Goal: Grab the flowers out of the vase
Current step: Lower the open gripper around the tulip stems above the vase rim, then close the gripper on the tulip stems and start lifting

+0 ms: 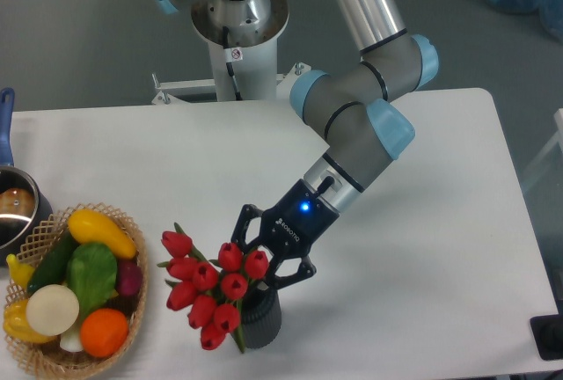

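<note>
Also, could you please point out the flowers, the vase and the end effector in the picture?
flowers (208, 287): fixed camera, on the red buds.
vase (261, 327): fixed camera, on its ribbed side.
end effector (260, 273): fixed camera, between the fingertips, at the bunch.

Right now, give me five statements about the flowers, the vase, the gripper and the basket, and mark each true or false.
1. The flowers have red buds. True.
2. The vase lies tipped on its side. False: it stands upright on the table.
3. The gripper is closed around the bunch just above the vase's mouth. True.
4. The basket stands to the right of the vase in the picture. False: it stands to the left, near the table's left edge.
5. The basket holds only flowers. False: it holds fruit and vegetables, among them an orange.
</note>
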Available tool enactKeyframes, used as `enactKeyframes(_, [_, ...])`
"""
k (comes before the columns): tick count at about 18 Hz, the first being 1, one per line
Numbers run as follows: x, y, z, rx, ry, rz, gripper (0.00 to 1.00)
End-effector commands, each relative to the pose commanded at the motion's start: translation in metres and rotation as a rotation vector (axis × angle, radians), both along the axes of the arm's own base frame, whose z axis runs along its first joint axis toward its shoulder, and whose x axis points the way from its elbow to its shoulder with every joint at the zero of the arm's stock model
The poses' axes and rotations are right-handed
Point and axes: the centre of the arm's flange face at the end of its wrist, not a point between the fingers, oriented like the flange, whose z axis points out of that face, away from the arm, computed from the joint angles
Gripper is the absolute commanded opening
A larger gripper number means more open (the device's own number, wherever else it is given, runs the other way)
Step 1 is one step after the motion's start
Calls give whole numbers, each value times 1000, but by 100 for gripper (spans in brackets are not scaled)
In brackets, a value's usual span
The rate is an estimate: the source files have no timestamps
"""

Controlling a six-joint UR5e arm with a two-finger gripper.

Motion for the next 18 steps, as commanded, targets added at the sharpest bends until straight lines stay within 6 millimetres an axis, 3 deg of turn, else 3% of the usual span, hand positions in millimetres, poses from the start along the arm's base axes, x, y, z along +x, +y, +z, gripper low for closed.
enactKeyframes(9, [-14, -15, 17, 82, -32, 11, 17])
enactKeyframes(15, [-25, -38, 63, 181, -22, 28, 17])
enactKeyframes(18, [-29, -43, 72, 215, -28, 27, 17])
